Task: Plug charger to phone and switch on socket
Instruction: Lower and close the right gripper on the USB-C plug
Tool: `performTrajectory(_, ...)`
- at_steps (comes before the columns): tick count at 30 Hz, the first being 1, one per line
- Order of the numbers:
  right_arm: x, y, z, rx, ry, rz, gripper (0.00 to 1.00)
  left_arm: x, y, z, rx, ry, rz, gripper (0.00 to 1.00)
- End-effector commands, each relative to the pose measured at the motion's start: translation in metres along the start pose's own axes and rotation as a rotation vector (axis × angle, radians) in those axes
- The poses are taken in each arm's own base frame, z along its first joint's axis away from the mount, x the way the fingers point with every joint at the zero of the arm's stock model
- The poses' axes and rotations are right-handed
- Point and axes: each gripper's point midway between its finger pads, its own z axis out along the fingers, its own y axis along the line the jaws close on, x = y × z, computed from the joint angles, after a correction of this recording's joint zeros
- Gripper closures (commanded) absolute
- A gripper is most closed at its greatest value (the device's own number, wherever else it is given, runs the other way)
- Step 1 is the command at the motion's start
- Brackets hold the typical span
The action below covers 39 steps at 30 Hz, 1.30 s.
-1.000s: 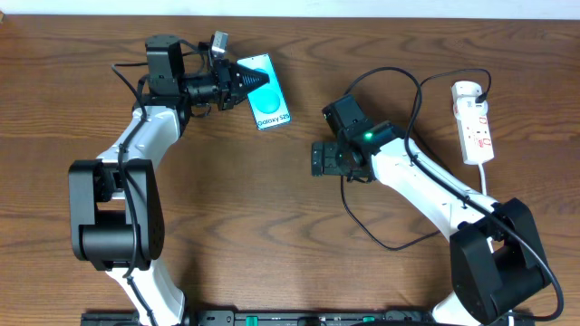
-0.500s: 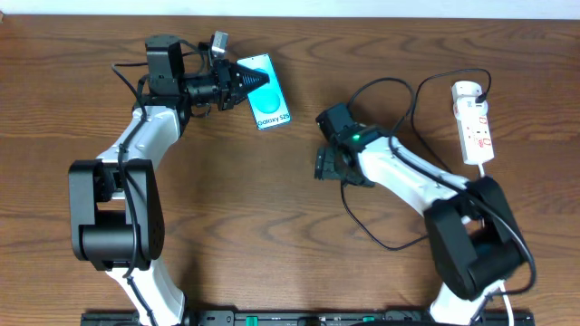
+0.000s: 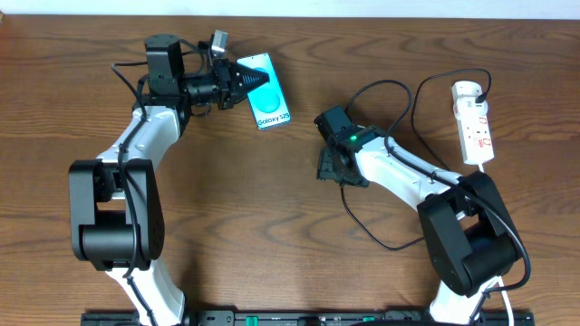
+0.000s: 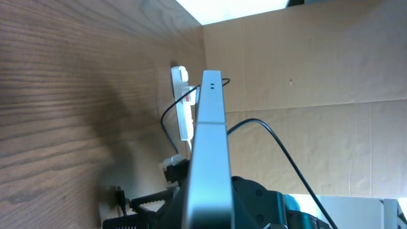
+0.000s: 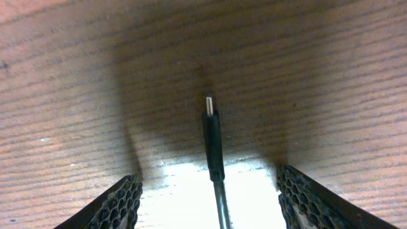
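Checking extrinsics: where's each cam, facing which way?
Overhead: above the table, facing straight down; both arms show.
Left wrist: on left arm, facing along the edge-on phone toward the socket; own fingers not visible.
Right wrist: on right arm, facing down at the charger tip; both own fingers show.
Shared: overhead and left wrist both see the socket.

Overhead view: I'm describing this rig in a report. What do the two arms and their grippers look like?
Left arm and right arm: white curved shells, black joints, bulky black bases, thin black cables alongside. A green light sits on the right arm. Left gripper and right gripper are black; the right one's fingers are ridged.
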Motion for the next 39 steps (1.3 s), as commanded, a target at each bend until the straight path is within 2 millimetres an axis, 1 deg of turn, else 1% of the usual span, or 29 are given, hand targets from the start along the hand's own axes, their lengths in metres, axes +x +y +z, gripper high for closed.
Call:
performTrajectory(1, -0.0038, -0.002, -0.0008, 0.022, -0.033, 0.002, 0.32, 0.001, -0.0029, 0.0001, 0.015, 0.014, -0.001, 0.93)
performTrajectory(8, -0.0107, -0.0033, -0.0012, 0.035, -0.067, 0.004, 0.34, 0.001, -0.0029, 0.0001, 0.015, 0.014, -0.001, 0.93)
performTrajectory(13, -0.0108, -0.0029, -0.0012, 0.033, -0.068, 0.005, 0.41, 0.0009, -0.0028, -0.0001, 0.015, 0.014, -0.001, 0.92)
performTrajectory(18, -0.0108, -0.003, -0.0012, 0.033, -0.068, 0.005, 0.55, 0.001, -0.0028, 0.0001, 0.015, 0.014, -0.001, 0.93)
performTrajectory(22, -0.0108, -0.003, -0.0012, 0.033, -0.068, 0.005, 0.65, 0.0009, -0.0028, -0.0001, 0.015, 0.014, -0.001, 0.93)
performTrajectory(27, -0.0109, -0.003, -0.0012, 0.033, -0.068, 0.005, 0.67, 0.0009, -0.0028, -0.0001, 0.015, 0.014, -0.001, 0.93)
performTrajectory(32, -0.0111, -0.0032, -0.0012, 0.034, -0.069, 0.005, 0.73, 0.001, -0.0028, -0.0001, 0.015, 0.014, -0.002, 0.93)
performTrajectory(39, -0.0112, -0.0033, -0.0012, 0.035, -0.07, 0.006, 0.78, 0.0011, -0.0028, 0.0001, 0.015, 0.014, -0.002, 0.92)
